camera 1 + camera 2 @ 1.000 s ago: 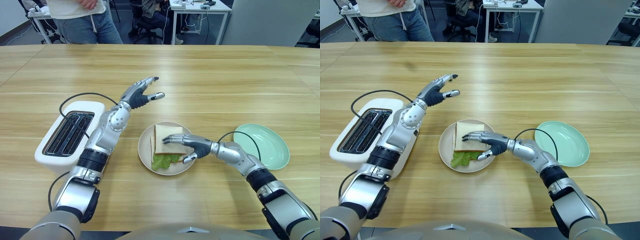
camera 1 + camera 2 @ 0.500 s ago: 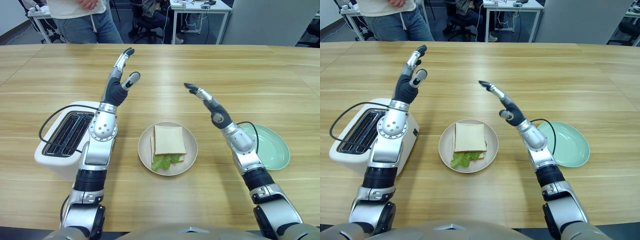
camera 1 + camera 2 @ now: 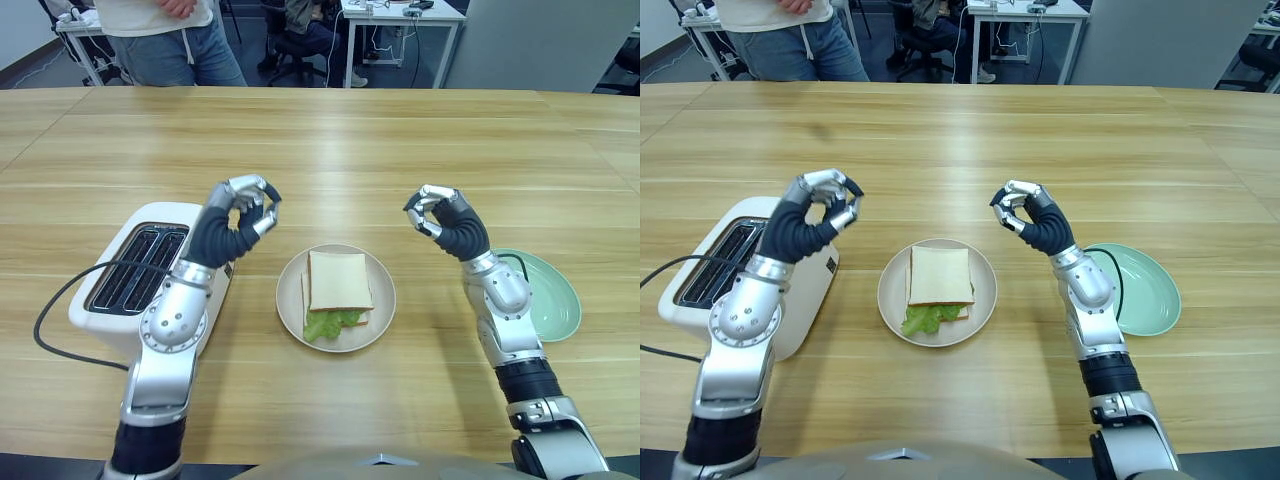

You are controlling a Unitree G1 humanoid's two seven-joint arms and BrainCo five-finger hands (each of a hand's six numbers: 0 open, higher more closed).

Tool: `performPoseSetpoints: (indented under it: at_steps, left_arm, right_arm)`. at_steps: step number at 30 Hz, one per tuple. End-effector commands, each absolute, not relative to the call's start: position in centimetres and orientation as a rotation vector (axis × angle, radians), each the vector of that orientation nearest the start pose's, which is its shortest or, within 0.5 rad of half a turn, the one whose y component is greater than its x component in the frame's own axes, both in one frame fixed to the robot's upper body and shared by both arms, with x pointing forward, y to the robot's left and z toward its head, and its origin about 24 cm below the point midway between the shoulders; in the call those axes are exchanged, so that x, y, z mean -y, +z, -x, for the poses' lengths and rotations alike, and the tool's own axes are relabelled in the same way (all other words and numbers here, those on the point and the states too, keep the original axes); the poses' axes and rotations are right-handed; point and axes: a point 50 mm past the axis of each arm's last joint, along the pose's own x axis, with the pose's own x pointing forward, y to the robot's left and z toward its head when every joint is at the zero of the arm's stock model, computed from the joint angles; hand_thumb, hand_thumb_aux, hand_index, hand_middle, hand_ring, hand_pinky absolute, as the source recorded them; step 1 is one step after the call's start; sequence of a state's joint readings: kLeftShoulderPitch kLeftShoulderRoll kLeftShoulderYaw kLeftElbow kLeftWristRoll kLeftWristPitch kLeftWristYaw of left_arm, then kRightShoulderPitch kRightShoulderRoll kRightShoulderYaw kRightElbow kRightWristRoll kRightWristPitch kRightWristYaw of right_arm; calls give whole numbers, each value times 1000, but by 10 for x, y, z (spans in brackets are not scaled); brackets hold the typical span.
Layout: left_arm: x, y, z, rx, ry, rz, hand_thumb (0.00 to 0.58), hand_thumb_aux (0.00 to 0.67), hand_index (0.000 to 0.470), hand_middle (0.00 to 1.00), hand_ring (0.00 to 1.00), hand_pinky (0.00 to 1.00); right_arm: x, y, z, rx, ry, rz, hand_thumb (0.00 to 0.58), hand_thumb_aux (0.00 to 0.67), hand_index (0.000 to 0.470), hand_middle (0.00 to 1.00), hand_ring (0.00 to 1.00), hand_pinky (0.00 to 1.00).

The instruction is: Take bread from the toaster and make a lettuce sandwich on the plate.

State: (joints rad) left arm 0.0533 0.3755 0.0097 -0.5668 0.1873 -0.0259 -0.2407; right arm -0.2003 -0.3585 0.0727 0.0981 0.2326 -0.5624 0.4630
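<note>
Left eye view: a wide wooden table [image 3: 350,150] is seen from above, with both robot arms raised over it.

At the centre, near the front edge, a round beige plate [image 3: 384,298] is set flat on the table. A sandwich [image 3: 336,292] is laid on it. The top slice of white bread [image 3: 338,278] is square and pale, and a second slice is just visible beneath it along the left side. Green lettuce [image 3: 325,323] is pressed between the slices and is seen sticking out at the front edge, resting on the plate.

To the left of the plate, a white toaster [image 3: 110,315] is placed on the table, close to the plate but not touching it. Two long dark slots [image 3: 135,268] are seen on its top.

The left hand [image 3: 238,215] is held in the air above the toaster's right end, up and to the left of the plate. Its fingers are curled in tightly against the thumb, and nothing is held in it.

The right hand [image 3: 445,215] is held in the air at about the same height, up and to the right of the plate. Its fingers are likewise curled into a closed shape with the tips drawn to the thumb, and nothing is grasped. Neither hand is touching the sandwich or the plate.

To the right, a pale green dish [image 3: 550,295] is set on the table, partly hidden behind the right forearm and well apart from the beige plate.
</note>
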Motion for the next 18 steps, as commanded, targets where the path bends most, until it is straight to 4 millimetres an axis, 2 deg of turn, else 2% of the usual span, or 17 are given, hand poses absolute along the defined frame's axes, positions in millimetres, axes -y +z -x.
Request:
performPoseSetpoints:
  at_steps: [1,6,9,14,18]
  left_arm:
    - [-162,143,-201,380,-469,-652,580,670,460,1000,1000,1000]
    - [-155,105,-170,178,-806,-666,580,670,460,1000,1000,1000]
    - [-156,86,-156,43,-950,-695,580,670,460,1000,1000,1000]
    - [-163,60,-144,-138,-1113,-788,580,670,460,1000,1000,1000]
    - [-162,44,-145,-180,-1148,-834,580,670,460,1000,1000,1000]
  right_arm:
    - [156,110,-248,515,755,317,580,670,460,1000,1000,1000]
    - [151,78,-223,316,1002,377,580,670,460,1000,1000,1000]
    - [149,59,-208,182,1149,451,580,670,460,1000,1000,1000]
    - [149,34,-198,39,1247,597,580,670,460,1000,1000,1000]
    - [143,19,-193,-7,1277,648,580,670,460,1000,1000,1000]
